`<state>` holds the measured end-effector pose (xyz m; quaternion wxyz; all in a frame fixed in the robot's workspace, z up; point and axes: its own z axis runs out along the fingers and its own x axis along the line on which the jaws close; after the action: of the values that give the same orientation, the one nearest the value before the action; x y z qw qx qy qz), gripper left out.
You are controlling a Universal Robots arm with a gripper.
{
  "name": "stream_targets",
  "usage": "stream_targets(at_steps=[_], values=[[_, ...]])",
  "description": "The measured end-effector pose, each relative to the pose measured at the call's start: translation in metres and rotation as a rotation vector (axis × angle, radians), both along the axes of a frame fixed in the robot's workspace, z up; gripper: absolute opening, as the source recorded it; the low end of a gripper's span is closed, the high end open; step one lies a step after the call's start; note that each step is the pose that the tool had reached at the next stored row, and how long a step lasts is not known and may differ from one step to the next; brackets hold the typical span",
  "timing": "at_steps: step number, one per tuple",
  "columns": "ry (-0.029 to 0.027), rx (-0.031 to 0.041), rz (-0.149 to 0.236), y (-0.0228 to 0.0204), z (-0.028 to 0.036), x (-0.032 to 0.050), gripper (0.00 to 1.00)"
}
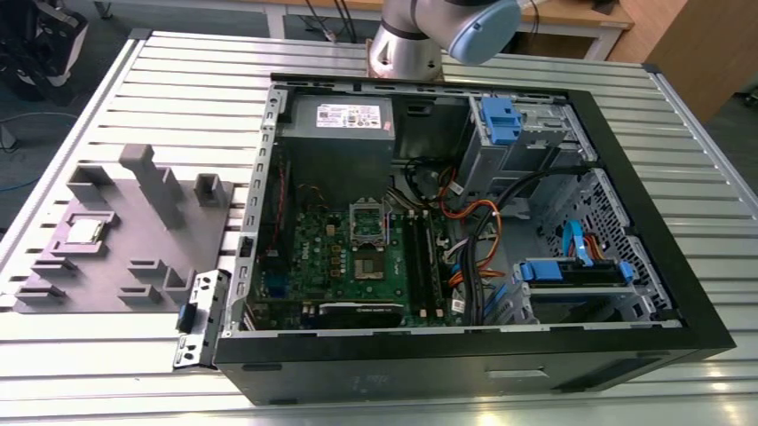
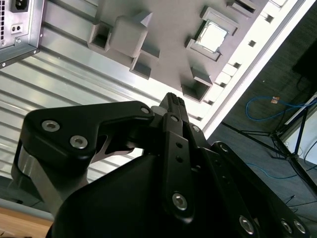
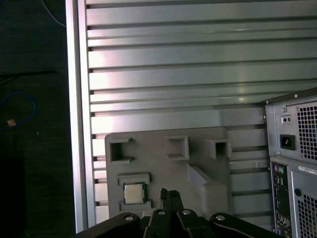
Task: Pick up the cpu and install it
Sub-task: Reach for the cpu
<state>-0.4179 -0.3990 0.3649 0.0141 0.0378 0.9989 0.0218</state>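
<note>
arm (image 1: 414,40): silver link, blue-capped joint, at exterior view's top edge | gripper (image 2: 172,99): black linkage, my fingers pressed together, nothing between them, seen in both wrist views

No text can be read. A white printed label (image 1: 350,114) is seen on the grey metal power-supply box inside the open black computer case (image 1: 474,368). In the first wrist view a small white strip label (image 3: 303,170) is seen on the case's rear panel. Their print cannot be made out.

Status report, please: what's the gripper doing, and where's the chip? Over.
Gripper shut, empty, off the tray. Cpu lies in its tray pocket, untouched. Nothing covers it.
</note>
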Motion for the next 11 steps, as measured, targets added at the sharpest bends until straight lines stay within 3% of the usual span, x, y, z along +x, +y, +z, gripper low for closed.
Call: stream_targets(at_steps=[11], values=[[0.0001, -0.0001, 0.000, 0.0000, -0.0035, -0.0061, 0.11]])
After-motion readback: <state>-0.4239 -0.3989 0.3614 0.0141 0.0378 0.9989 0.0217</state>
